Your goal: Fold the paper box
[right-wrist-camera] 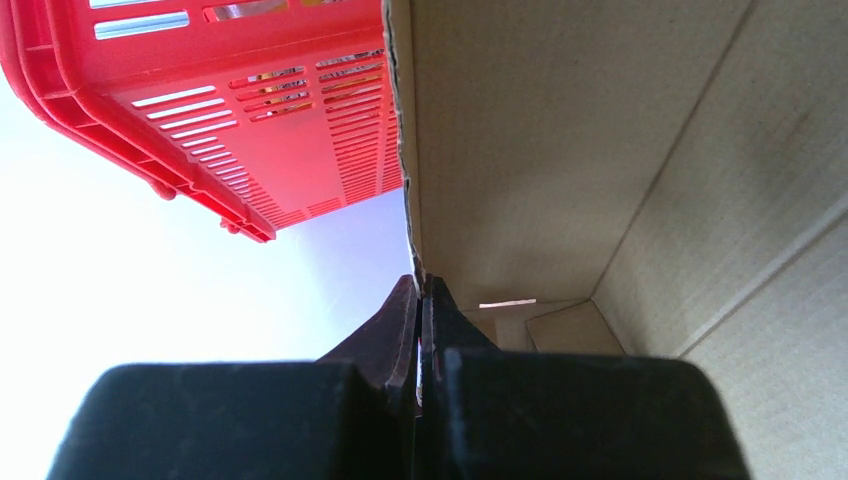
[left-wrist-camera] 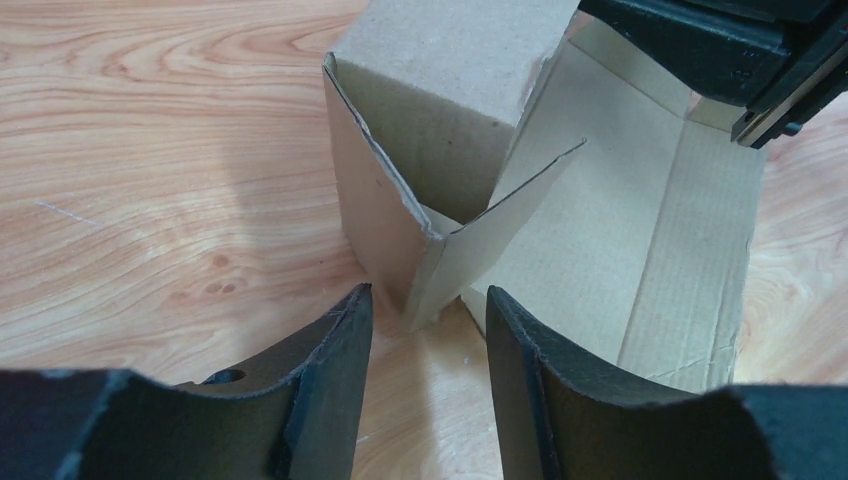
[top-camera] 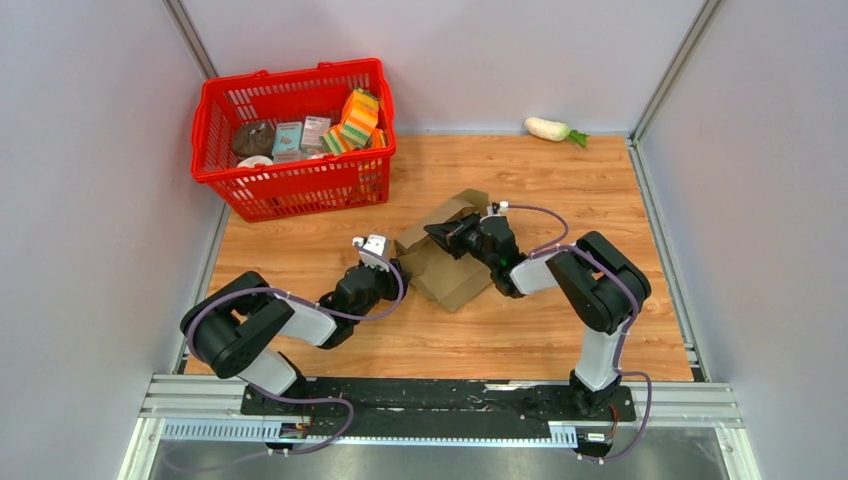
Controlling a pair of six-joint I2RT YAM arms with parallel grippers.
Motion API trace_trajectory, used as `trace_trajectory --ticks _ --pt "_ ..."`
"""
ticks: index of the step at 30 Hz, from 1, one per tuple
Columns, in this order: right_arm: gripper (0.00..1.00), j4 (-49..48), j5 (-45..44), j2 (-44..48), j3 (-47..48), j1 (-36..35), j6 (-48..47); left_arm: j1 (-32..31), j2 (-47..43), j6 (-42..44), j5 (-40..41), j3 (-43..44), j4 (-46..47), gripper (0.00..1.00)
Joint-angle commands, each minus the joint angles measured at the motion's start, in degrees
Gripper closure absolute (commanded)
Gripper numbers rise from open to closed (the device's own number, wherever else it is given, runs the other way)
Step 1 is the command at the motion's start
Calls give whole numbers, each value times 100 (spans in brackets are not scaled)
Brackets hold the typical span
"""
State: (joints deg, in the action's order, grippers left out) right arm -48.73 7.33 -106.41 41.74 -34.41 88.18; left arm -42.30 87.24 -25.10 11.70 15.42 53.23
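Top view: the paper box (top-camera: 450,265) sits half-raised in the middle of the worktop, between my left hand (top-camera: 392,262) and right hand (top-camera: 437,231); a red basket (top-camera: 290,185) stands at the far-left corner.
Left wrist: my left hand (left-wrist-camera: 425,310) is open and empty, straddling a corner flap. I should close squarely on it.
Right wrist: my right hand (right-wrist-camera: 420,292) is pinched tight on a wall edge.
Writing: none readable.

Obstacles: paper box (top-camera: 450,280) just ahead of my left gripper (left-wrist-camera: 425,300); red basket (top-camera: 290,185) beyond. Free passage: table (top-camera: 590,190) left of box.
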Motion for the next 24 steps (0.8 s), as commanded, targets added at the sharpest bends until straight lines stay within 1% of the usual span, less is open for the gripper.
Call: trace_trajectory --ticks 1,2,5,6,7,8,9,13,14,15,17,18,20,21,24 --pt "100 -435 -65 32 -183 14 -161 -146 -32 67 367 101 390 47" --pt "100 -444 -100 128 -227 5 -170 -216 -32 93 446 206 364 48" --pt "100 -541 -258 234 -438 5 -222 -471 65 277 1060 434 232 51" --pt "100 -558 -293 261 -508 -4 -196 -611 126 330 1375 505 171 55" --pt "100 -663 -303 252 -543 -4 -144 -682 257 383 1526 567 161 58" --pt "100 -716 -320 200 -561 -21 -91 -744 337 383 1650 672 161 59" --pt "100 -769 -338 182 -587 -39 -30 -849 398 383 1964 716 144 61" --pt "100 -945 -399 85 -588 -162 225 -1043 741 348 2467 954 65 63" --pt "100 -954 -417 103 -588 -180 295 -1104 768 331 2668 1024 12 64" --pt "100 -850 -443 146 -579 -188 322 -1157 794 244 3105 1068 -197 65" --pt "100 -656 -496 304 -596 -224 349 -1236 794 190 3416 1173 -348 65" --pt "100 -316 -583 375 -596 -241 349 -1254 803 120 3739 1217 -505 64" --pt "100 55 -654 568 -588 -250 366 -1254 829 -20 4127 1453 -856 62" --pt "100 292 -706 604 -596 -250 384 -1254 856 -134 4199 1525 -1119 59" --pt "100 478 -725 727 -719 -241 498 -1254 926 -170 4375 1622 -1166 56"
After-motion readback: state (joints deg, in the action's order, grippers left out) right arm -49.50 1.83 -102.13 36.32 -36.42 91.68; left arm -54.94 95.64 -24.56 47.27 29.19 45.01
